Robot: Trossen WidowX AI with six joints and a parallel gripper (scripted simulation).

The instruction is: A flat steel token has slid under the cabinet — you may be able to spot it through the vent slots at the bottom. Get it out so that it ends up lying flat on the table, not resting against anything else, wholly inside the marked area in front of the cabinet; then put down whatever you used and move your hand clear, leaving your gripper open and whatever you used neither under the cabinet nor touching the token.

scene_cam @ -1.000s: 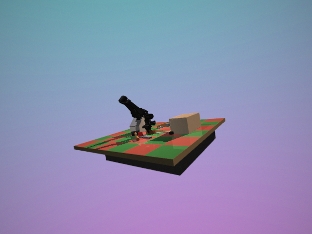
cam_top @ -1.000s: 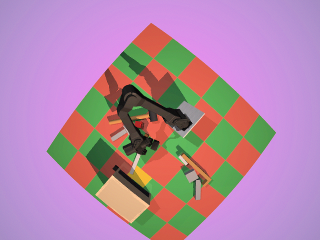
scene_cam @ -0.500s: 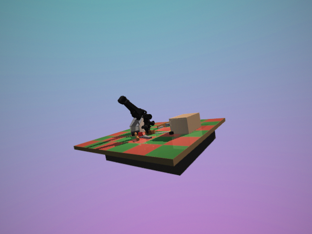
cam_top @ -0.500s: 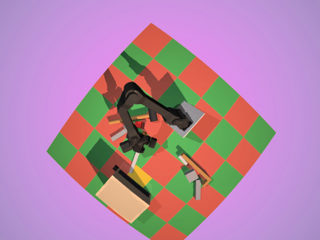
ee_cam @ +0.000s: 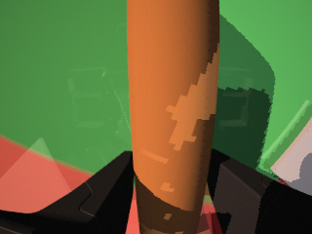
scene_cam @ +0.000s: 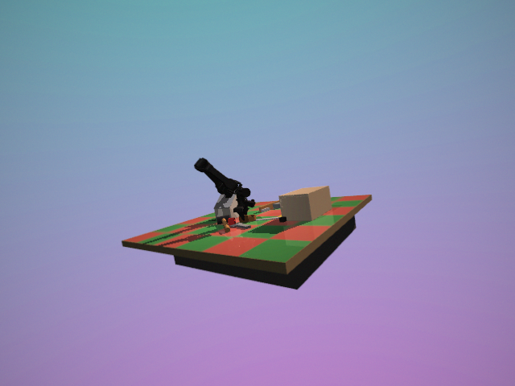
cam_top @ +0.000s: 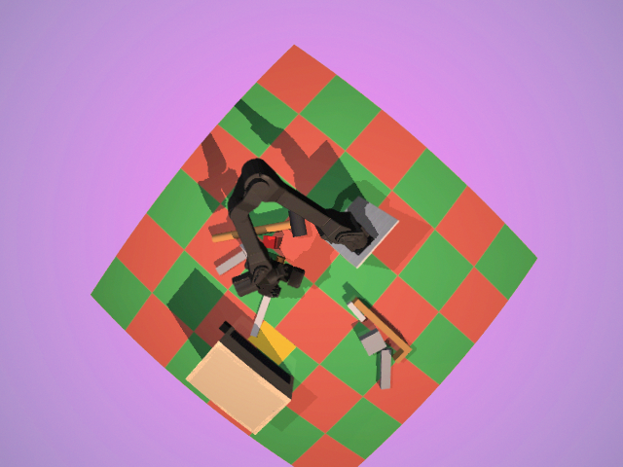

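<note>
The tan cabinet (cam_top: 238,386) (scene_cam: 295,207) stands near the table edge, a dark slotted strip (cam_top: 259,355) along its front. The yellow marked area (cam_top: 278,345) lies before it. A tool with an orange handle (ee_cam: 173,97) (scene_cam: 250,217) (cam_top: 261,313) and a long pale rod (scene_cam: 268,219) lies low, its far end over the marked area's corner by the strip. My gripper (ee_cam: 170,159) is closed on the handle, with narrow gaps beside its lower part in the wrist view; the arm hides its fingertips in the top view. I cannot make out the steel token.
Near the hand lie an orange bar (cam_top: 221,236), a grey bar (cam_top: 229,263), a red block (cam_top: 270,241) and a dark piece (cam_top: 298,226). Right of the marked area are an orange hooked bar (cam_top: 382,326), a grey block (cam_top: 372,341) and another grey bar (cam_top: 384,371).
</note>
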